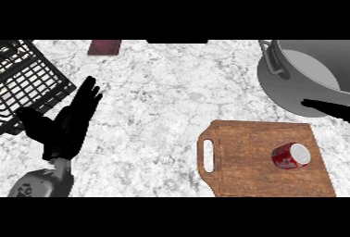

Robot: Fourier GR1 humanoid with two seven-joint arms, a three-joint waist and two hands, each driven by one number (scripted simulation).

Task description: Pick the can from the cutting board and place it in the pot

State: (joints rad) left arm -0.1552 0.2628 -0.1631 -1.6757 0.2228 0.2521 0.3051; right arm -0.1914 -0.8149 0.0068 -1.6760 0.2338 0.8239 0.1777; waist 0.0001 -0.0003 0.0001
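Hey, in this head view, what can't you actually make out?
Right hand: mostly past the head view's right edge; open or shut unclear.
Pot: right part cut off by that edge.
Dark red object: cut by the top edge; unidentifiable.
Wire rack: runs off the left edge.
Can: label too small to read.

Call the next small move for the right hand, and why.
Probably bring the right hand toward the view's lower edge, over the can. The can sits untouched on the cutting board, while that hand shows over the near edge of the pot, apart from the can. The left hand rests open at far left.
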